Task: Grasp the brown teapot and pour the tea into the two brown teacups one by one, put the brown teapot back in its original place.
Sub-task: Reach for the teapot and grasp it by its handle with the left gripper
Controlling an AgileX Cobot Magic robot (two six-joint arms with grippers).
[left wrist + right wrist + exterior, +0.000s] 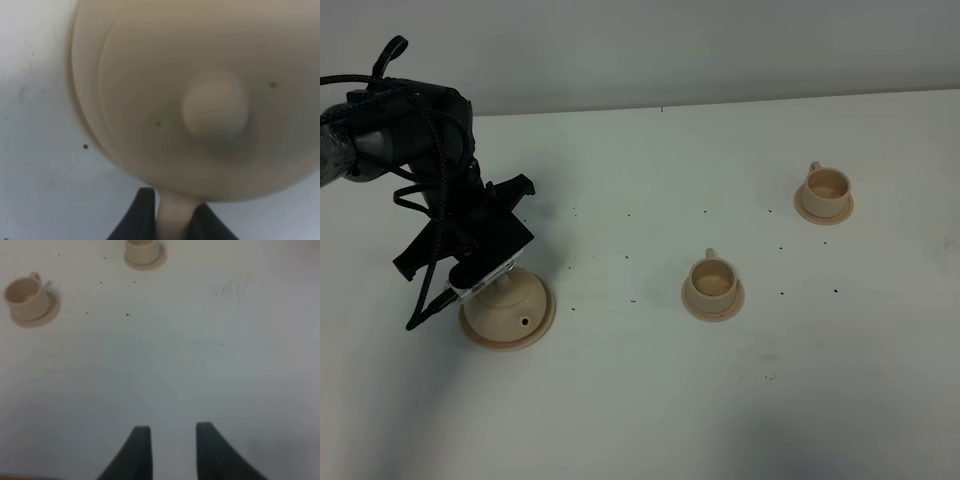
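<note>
Brown teapot (505, 305), handle (172, 222) pinched by left gripper (175, 200), sits well apart from teacups (713, 280) (825, 188); right gripper (172, 429) spread.

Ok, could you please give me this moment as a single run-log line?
stage: grasp | brown teapot: on wide saucer | left gripper: shut on its handle | teacups: untouched | right gripper: open, empty

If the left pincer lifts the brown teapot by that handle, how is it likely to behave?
The brown teapot looks ceramic: stiff, fragile, likely heavy for its size. The left pincer pinches only the thin loop handle, so the body may swing. The knobbed lid could slip off when tipped.
</note>
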